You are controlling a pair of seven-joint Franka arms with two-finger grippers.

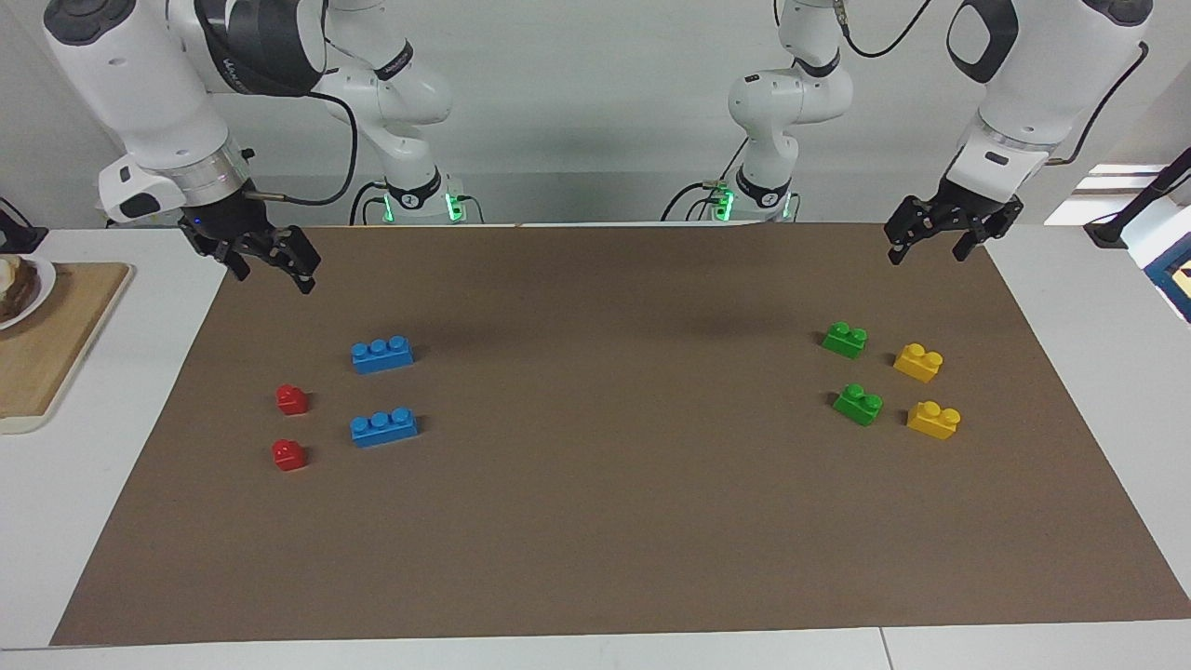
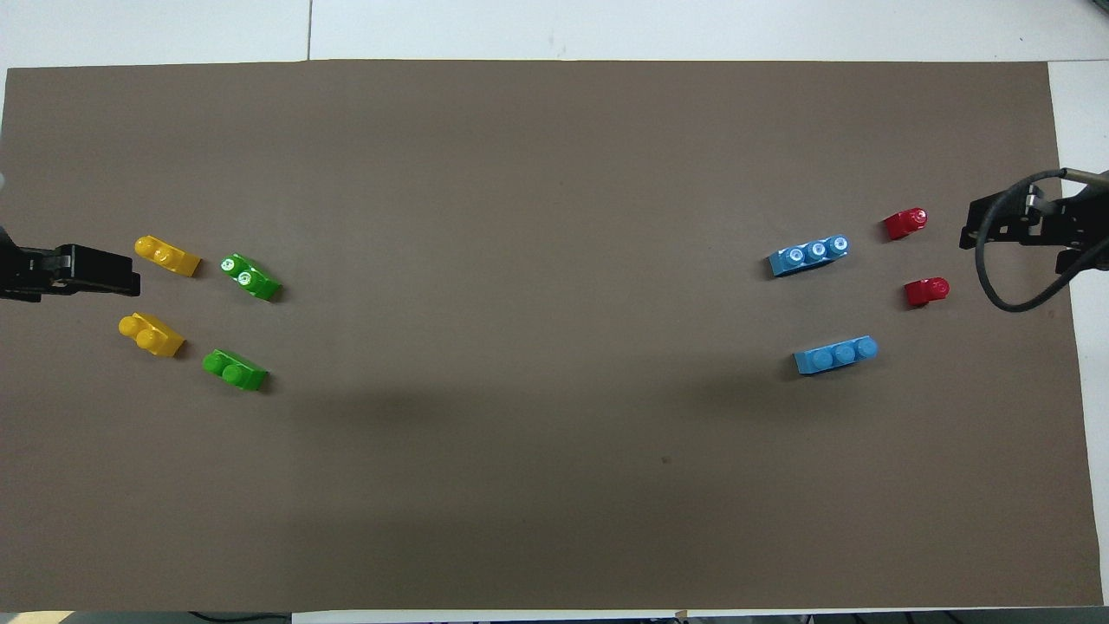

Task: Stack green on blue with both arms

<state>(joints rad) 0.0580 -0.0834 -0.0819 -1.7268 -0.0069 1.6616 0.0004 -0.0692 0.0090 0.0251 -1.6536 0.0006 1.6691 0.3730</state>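
Note:
Two green two-stud bricks lie on the brown mat (image 1: 595, 521) toward the left arm's end: one nearer the robots (image 1: 844, 340) (image 2: 235, 370), one farther (image 1: 858, 404) (image 2: 249, 276). Two blue three-stud bricks lie toward the right arm's end: one nearer (image 1: 382, 354) (image 2: 836, 355), one farther (image 1: 383, 427) (image 2: 808, 255). My left gripper (image 1: 928, 251) (image 2: 87, 270) is open and empty, raised over the mat's edge at the left arm's end. My right gripper (image 1: 272, 272) (image 2: 996, 230) is open and empty, raised over the mat's edge at the right arm's end.
Two yellow two-stud bricks (image 1: 918, 362) (image 1: 933, 419) lie beside the green ones, closer to the mat's edge. Two small red bricks (image 1: 291, 399) (image 1: 288, 454) lie beside the blue ones. A wooden board (image 1: 56, 344) with a plate (image 1: 19, 293) sits off the mat at the right arm's end.

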